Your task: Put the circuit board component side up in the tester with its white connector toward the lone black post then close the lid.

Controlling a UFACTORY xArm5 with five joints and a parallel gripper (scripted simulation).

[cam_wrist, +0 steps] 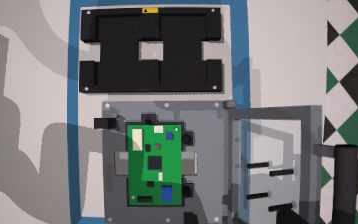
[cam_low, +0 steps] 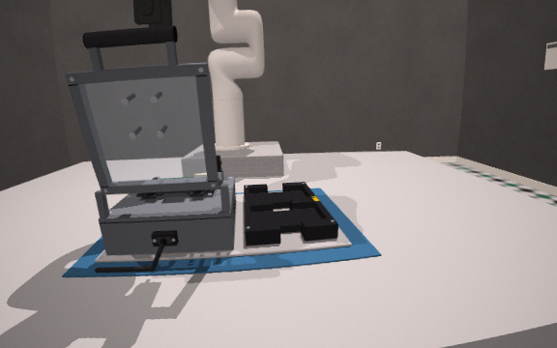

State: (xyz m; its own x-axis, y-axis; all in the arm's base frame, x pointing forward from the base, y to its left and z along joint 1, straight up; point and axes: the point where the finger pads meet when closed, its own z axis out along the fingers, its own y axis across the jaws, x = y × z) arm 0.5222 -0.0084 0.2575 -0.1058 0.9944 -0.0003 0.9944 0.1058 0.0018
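On the white counter, a grey tester with its lid raised stands beside a black tray on a blue mat.

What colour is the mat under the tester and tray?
Blue mat; clearest in the exterior view, also framing both in the wrist view.
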